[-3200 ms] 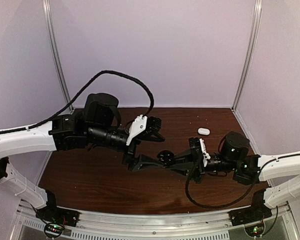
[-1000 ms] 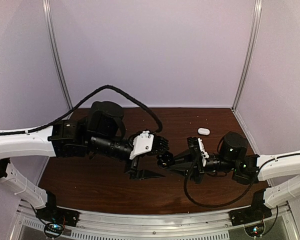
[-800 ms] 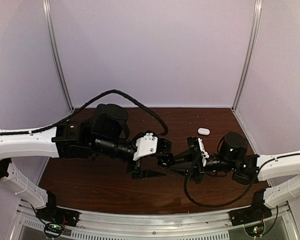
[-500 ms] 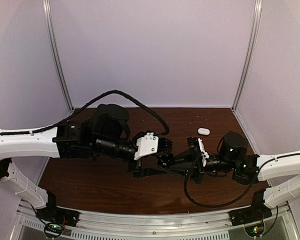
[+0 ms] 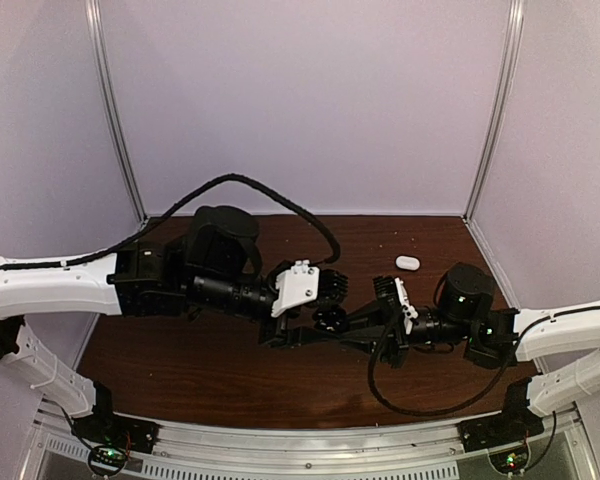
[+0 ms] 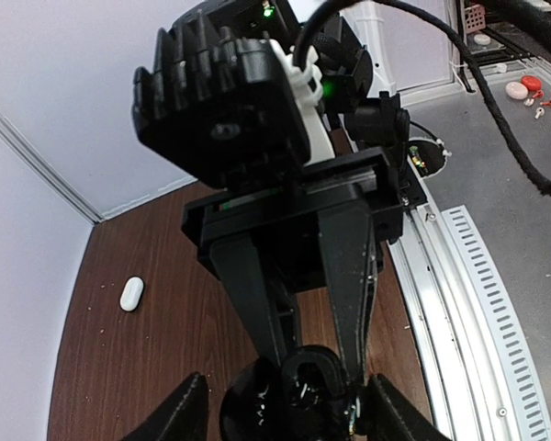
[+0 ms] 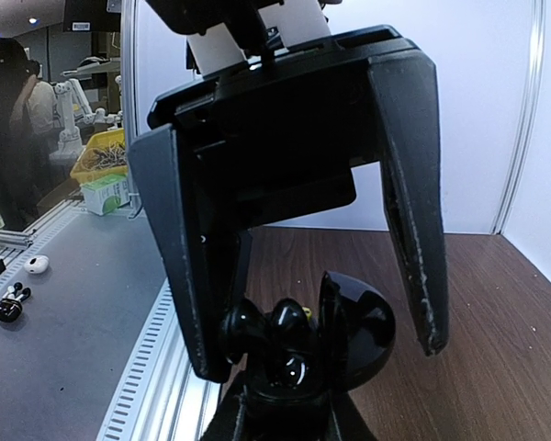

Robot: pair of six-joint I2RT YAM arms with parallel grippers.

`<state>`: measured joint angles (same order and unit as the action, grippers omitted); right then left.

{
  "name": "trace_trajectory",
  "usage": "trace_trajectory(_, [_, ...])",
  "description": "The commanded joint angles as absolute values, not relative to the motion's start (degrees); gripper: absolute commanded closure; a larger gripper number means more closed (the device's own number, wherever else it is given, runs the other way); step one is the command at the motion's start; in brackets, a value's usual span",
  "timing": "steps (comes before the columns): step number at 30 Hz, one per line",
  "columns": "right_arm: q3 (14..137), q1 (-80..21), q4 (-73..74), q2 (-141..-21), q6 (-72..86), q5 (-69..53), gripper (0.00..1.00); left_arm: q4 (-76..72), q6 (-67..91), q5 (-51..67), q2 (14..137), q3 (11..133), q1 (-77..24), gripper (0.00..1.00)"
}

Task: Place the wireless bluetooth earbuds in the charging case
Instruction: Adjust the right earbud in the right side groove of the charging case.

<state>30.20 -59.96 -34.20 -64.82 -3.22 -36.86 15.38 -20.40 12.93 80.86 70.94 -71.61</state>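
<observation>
A glossy black charging case (image 7: 349,335) with its hinged lid up is clamped in my right gripper (image 7: 285,415), which is shut on its base. Two black earbuds (image 7: 271,326) sit in its hollows. In the top view the case (image 5: 328,318) hangs high above the table's middle. My left gripper (image 7: 317,356) reaches over it from the other side, jaws open and straddling it. One left finger (image 7: 188,276) sits against the earbud side; the other (image 7: 413,230) stands off the lid. The left wrist view shows the case (image 6: 326,395) between that gripper's own fingers (image 6: 185,415).
A small white oval pebble-shaped piece (image 5: 407,262) lies flat on the brown table at the back right, also in the left wrist view (image 6: 131,293). The metal front rail (image 5: 310,445) runs along the near edge. Purple walls close in the back and sides.
My left gripper has slid right and come around the black case, its jaws narrowing. The right arm and the case have stayed still.
</observation>
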Motion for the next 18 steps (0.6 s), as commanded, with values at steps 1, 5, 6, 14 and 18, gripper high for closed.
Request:
trace_trajectory(1, [31.68,-60.02,-34.59,-63.95,-3.69,-37.71,1.00,11.18,-18.27,13.57,81.74,72.84,-71.80,0.42])
trace_trajectory(5, [31.71,-60.08,-34.54,-63.81,-3.69,-37.70,1.00,10.21,-17.10,13.51,82.26,72.86,-71.72,0.44])
trace_trajectory(6, [31.73,-60.11,-34.60,-63.81,-3.69,-37.78,1.00,9.93,-16.67,13.33,82.30,72.82,-71.67,0.44])
trace_trajectory(14, [31.63,-60.29,-34.37,-63.29,-4.02,-37.54,1.00,7.00,-12.92,14.16,82.44,72.04,-70.42,0.46])
trace_trajectory(18, [31.53,-60.47,-34.41,-62.75,-4.20,-36.85,1.00,5.47,-10.14,14.17,82.90,71.49,-69.91,0.46])
